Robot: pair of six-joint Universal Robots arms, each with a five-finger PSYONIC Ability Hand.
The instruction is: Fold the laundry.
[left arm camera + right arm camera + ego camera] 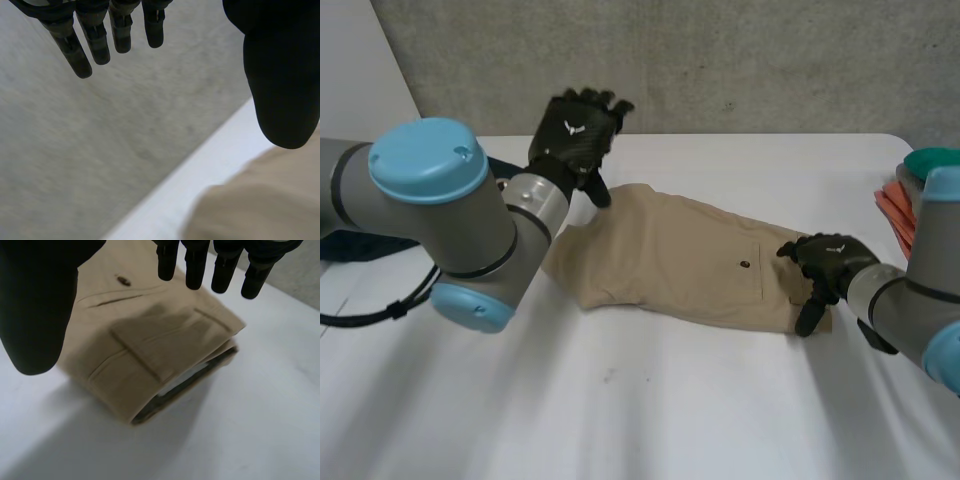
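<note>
Nearest the camera, at the left of the head view, a grey arm joint with a light-blue cap (430, 160) is seen. Beyond it the black left hand (575, 135) is held up at upper centre-left, fingers straight and spread, nothing grasped. A folded tan cloth garment with a buttoned pocket (680, 255) is laid across the middle of the white table (650, 410). At its right end the black right hand (830, 265) is placed, fingers straight, thumb apart. A dark lining between stacked layers under those fingertips is revealed in the right wrist view. Orange cloth (892, 212) is seen at the right edge.
</note>
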